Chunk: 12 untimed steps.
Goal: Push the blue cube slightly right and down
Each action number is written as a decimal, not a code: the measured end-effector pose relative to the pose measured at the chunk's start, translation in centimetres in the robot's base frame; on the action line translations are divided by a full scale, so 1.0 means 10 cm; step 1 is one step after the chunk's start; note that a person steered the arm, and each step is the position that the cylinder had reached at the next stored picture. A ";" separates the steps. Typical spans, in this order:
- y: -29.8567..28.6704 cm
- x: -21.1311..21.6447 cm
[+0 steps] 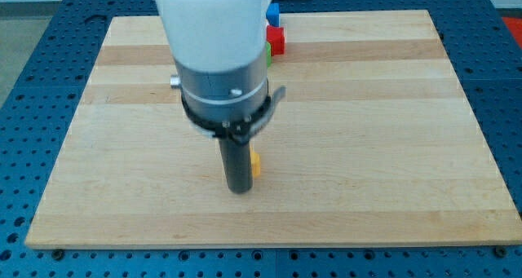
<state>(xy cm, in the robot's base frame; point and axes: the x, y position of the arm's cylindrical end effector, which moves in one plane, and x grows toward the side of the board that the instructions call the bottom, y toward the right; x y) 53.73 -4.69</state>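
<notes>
A blue cube [272, 15] sits at the board's top edge, partly hidden behind my arm. A red cube [276, 40] sits just below it, touching or nearly touching. A sliver of a green block [268, 53] shows at the red cube's lower left, mostly hidden by the arm. A yellow block [255, 162] lies in the lower middle of the board, mostly hidden behind my rod. My tip [240, 189] rests on the board right beside the yellow block, on its left, far below the blue cube.
The wooden board [367, 147] lies on a blue perforated table [497, 33]. My white and grey arm body [220, 58] covers the upper middle of the board.
</notes>
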 end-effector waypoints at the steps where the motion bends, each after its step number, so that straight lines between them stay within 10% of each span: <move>1: -0.06 -0.33; 4: -0.52 -0.52; 9: -0.90 -3.21; 12: -0.19 -3.45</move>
<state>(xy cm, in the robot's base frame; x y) 19.21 -6.64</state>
